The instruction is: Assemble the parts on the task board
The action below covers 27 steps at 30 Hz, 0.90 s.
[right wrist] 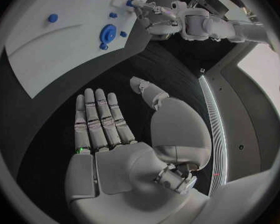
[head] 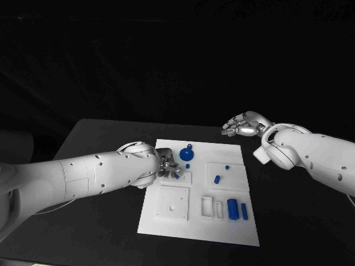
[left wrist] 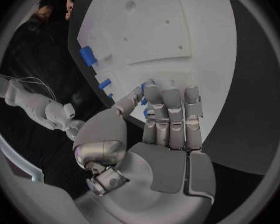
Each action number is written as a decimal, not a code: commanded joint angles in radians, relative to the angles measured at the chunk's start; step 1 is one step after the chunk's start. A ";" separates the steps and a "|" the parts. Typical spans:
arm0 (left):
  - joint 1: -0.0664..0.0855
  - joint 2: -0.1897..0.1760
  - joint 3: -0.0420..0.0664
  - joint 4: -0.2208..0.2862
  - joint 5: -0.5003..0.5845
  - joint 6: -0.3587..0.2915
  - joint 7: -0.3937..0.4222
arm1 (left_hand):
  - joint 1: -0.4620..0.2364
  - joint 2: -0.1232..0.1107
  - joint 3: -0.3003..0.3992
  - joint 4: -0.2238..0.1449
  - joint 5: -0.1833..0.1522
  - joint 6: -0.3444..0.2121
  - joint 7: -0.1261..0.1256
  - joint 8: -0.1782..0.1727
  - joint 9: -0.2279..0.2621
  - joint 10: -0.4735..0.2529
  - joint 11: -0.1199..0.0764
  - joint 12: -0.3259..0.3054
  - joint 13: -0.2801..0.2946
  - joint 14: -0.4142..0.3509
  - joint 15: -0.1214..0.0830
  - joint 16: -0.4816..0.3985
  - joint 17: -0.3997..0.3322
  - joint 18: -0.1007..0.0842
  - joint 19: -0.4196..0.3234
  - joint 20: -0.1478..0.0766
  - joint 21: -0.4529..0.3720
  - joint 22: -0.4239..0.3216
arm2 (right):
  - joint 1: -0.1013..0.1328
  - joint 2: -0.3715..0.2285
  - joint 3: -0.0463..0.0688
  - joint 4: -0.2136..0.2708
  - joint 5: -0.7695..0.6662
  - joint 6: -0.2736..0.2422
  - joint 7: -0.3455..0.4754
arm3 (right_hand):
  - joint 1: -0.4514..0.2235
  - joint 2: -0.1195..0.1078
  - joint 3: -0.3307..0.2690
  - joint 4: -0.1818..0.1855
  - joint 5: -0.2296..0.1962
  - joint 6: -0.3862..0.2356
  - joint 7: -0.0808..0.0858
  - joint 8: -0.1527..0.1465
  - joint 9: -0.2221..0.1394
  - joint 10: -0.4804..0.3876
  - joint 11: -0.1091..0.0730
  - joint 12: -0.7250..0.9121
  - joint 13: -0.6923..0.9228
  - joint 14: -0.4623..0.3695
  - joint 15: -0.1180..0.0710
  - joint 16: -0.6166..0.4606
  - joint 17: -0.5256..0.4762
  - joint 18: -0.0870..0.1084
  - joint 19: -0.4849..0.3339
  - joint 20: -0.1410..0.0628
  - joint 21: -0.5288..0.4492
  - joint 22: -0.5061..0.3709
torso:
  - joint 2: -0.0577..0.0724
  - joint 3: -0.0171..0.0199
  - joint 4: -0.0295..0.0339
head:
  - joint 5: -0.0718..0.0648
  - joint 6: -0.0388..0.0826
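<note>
The white task board [head: 195, 230] lies in the middle of the black table. My left hand [head: 168, 166] is low over the board's far-left part and pinches a small blue part [left wrist: 143, 101] between thumb and fingers; that blue part [right wrist: 129, 3] sticks out at its fingertips. A round blue part [head: 186, 153] with a tab sits just beyond the left hand. Two blue cylinders [head: 233, 208] stand side by side near the board's right edge, with a small blue peg [head: 217, 179] ahead of them. My right hand [head: 243, 124] hovers past the board's far right corner, its fingers [right wrist: 102, 119] straight, apart and holding nothing.
The board [left wrist: 177, 25] has shallow square and slot recesses [head: 174, 202] on its near half. Black table [head: 105, 144] surrounds it on all sides. More blue pieces [left wrist: 87, 55] lie along the board's edge.
</note>
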 commanded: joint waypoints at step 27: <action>-0.004 0.000 -0.003 -0.006 0.018 -0.010 -0.001 | 0.025 -0.027 -0.011 0.012 0.003 -0.033 0.026 -0.063 -0.045 -0.051 0.016 -0.045 -0.009 -0.044 0.007 -0.041 -0.019 -0.015 -0.016 -0.081 -0.029 0.004 | 0.000 -0.003 0.000 0.003 -0.001 0.012 0.007 | 0.006 -0.005 -0.001 0.005 0.008 -0.009 0.013 0.005 -0.003 0.005 0.002 -0.007 -0.001 -0.008 0.002 0.004 -0.004 -0.020 -0.006 -0.002 -0.010 0.003 | 0.000 -0.0001 0.0001 | 0.000 0.002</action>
